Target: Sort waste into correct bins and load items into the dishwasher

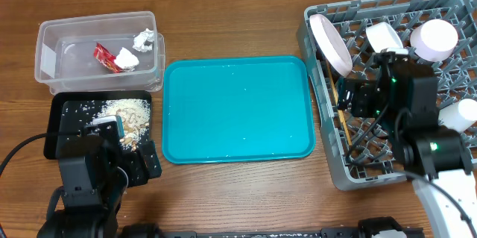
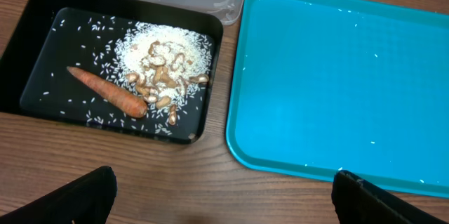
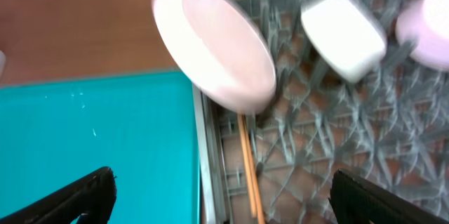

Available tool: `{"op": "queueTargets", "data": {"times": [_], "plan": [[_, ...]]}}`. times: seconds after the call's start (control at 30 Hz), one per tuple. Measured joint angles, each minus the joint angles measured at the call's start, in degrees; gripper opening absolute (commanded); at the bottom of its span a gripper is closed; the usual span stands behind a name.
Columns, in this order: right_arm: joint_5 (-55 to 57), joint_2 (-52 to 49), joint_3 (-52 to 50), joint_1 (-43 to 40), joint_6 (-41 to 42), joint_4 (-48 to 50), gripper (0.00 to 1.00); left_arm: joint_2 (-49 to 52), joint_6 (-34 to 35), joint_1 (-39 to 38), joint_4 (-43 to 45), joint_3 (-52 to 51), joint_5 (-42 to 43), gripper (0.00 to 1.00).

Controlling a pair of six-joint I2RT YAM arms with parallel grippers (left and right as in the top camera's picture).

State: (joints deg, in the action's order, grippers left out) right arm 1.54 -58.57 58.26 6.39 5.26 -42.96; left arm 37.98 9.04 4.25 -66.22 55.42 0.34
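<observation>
The grey dish rack (image 1: 447, 3) at the right holds a pale pink bowl on edge (image 1: 330, 42), a white cup (image 1: 384, 36), another pink bowl (image 1: 434, 38), a white dish (image 1: 460, 113) and chopsticks (image 1: 337, 104). My right gripper (image 3: 221, 199) is open and empty above the rack's left wall, over the chopsticks (image 3: 247, 164). The clear tub (image 1: 52, 59) holds a red wrapper (image 1: 104, 57) and white tissues (image 1: 134, 50). The black tray (image 2: 42, 20) holds rice scraps (image 2: 165, 55) and a carrot (image 2: 105, 90). My left gripper (image 2: 224, 199) is open and empty over bare table, in front of the tray.
A large teal tray (image 1: 237, 107) lies between the bins and the rack, bare but for a few grains. The brown wooden table (image 1: 246, 193) runs along the front.
</observation>
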Motion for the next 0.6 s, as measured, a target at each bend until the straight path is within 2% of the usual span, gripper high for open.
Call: {"op": "queueTargets", "data": {"times": [0.17, 0.43, 0.6], "plan": [[-0.02, 11.47, -10.10, -0.42, -2.60, 14.43, 1.00, 0.00, 0.00, 0.00, 0.02, -0.02, -0.15, 1.00], [-2.56, 36.22, -35.56, -5.75, -3.78, 36.20, 1.00, 0.02, 0.00, 0.00, 0.02, -0.11, -0.17, 1.00], [-3.74, 48.13, -49.00, -6.91, -3.82, 44.41, 1.00, 0.00, 0.00, 0.00, -0.04, -0.17, -0.17, 1.00]]}}
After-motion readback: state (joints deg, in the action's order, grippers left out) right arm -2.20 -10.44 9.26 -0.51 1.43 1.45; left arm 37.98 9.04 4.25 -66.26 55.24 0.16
